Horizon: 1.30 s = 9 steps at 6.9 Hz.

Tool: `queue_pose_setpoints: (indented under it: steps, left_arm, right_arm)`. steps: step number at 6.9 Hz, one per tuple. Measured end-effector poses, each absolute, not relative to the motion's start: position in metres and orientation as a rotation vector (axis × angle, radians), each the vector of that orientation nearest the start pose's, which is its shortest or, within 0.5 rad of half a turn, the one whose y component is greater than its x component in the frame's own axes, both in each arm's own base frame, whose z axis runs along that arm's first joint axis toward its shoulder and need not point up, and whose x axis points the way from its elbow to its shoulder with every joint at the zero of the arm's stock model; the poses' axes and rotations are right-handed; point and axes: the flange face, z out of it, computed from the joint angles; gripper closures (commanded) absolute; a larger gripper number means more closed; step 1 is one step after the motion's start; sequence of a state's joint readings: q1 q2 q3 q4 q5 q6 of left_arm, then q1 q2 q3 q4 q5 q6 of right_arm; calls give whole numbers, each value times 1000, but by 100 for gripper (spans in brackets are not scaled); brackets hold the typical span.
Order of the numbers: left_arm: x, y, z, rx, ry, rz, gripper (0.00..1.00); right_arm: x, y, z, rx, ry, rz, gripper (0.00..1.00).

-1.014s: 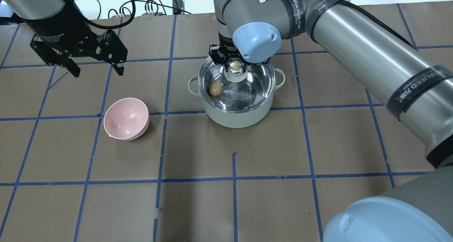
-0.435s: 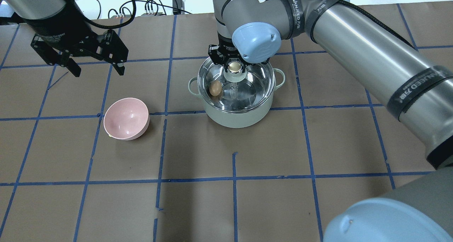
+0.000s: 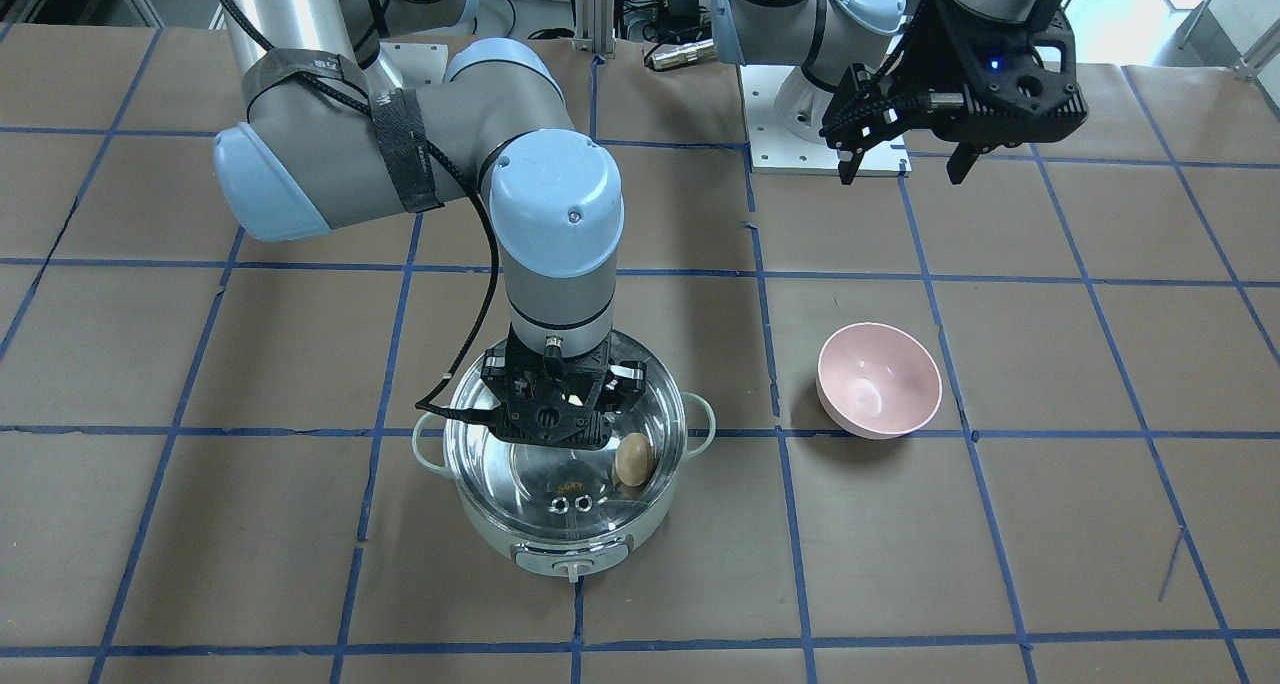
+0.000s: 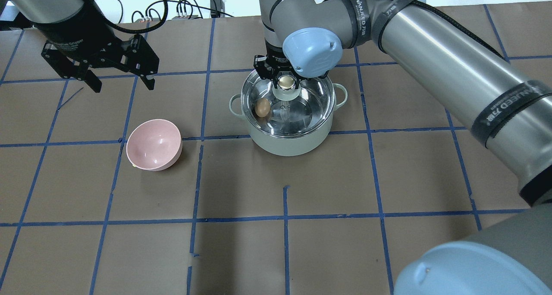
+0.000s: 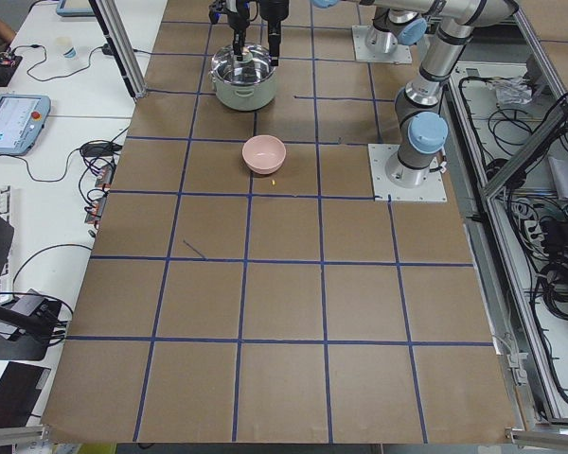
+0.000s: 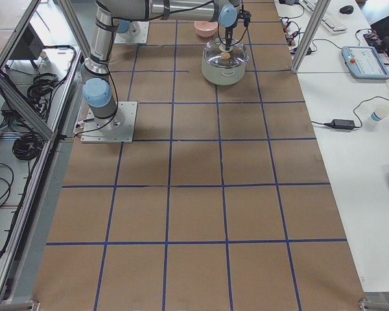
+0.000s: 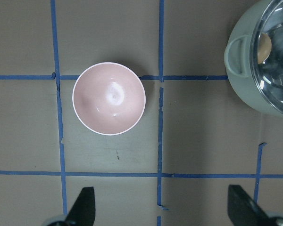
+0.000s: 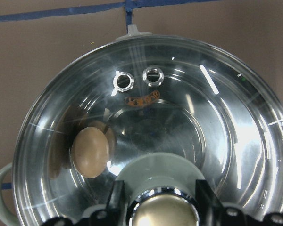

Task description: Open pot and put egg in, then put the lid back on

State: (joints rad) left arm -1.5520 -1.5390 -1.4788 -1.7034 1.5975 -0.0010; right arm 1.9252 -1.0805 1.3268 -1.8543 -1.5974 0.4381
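Observation:
The mint-green pot (image 4: 286,142) stands at the table's middle, and it also shows in the front view (image 3: 560,549). The clear glass lid (image 4: 310,101) sits on its rim, with two vent rings in the right wrist view (image 8: 137,79). The tan egg (image 4: 262,108) lies inside the pot under the glass, and it also shows in the right wrist view (image 8: 90,151). My right gripper (image 4: 285,83) stands straight above the pot, its fingers (image 8: 117,197) closed on either side of the lid's cream knob. My left gripper (image 4: 120,84) hangs open and empty, well to the left of the pot.
An empty pink bowl (image 4: 154,144) sits left of the pot, below the left gripper, and it also shows in the left wrist view (image 7: 109,98). Blue tape lines grid the brown table. Cables lie at the far edge (image 4: 189,6).
My left gripper has shifted slightly to the right, still open. The right gripper, lid, pot and egg have stayed in place.

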Motion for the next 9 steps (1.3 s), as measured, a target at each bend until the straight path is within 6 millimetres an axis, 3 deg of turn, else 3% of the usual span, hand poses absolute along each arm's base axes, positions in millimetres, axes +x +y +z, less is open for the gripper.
queue_pose_setpoints:
  steps: [2,4,6,7,9]
  left_arm:
    - [-122,-477,536,-31,3117,11,0]
    - [-123,-477,536,-29,3119,12,0]
    - [-123,-476,536,-28,3120,10,0]
    - [-124,-475,537,-27,3120,10,0]
    - [-124,-475,536,-26,3120,9,0]
  right_arm:
    - [356,-593,361,120,3142,-94,0]
    - [325,-572,424,134,3135,-117,0]
    - [263,-546,486,170,3140,-77,0]
    - [229,-537,506,148,3148,-53,0]
    - [173,-508,512,51,3158,33,0]
